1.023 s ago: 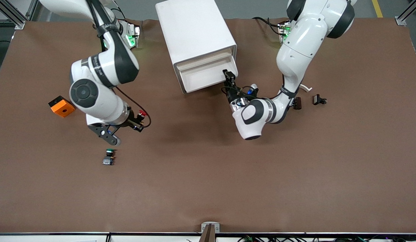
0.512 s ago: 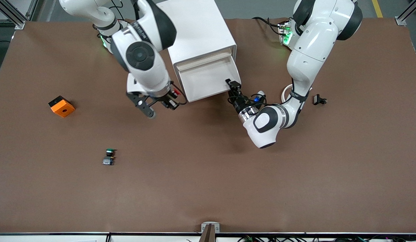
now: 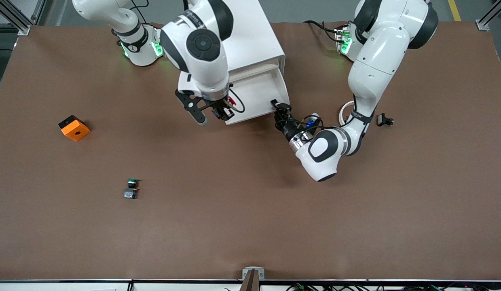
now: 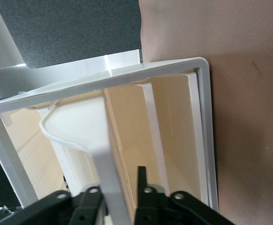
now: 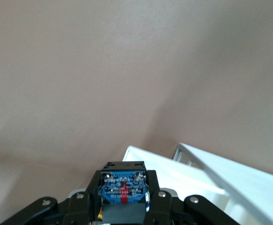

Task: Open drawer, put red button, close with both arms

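Note:
The white cabinet (image 3: 234,36) stands at the table's back, its drawer (image 3: 256,95) pulled out toward the front camera. My right gripper (image 3: 223,113) hangs over the drawer's front corner at the right arm's end, shut on the red button (image 3: 231,100). In the right wrist view the button's blue base block (image 5: 123,190) sits between the fingers of the right gripper (image 5: 123,180), with the drawer corner (image 5: 188,173) just below. My left gripper (image 3: 279,107) is at the drawer's other front corner. Its jaws straddle the drawer's front wall (image 4: 106,159), open, with a gap beside one finger (image 4: 141,176).
A green-capped button (image 3: 131,189) lies on the brown table nearer the front camera, toward the right arm's end. An orange block (image 3: 74,127) sits farther toward that end. A small black part (image 3: 384,120) and a white ring (image 3: 344,110) lie beside the left arm.
My right arm swung from near the green-capped button over to the drawer's front corner, carrying the red button. My left gripper drew the drawer farther out and its jaws have parted.

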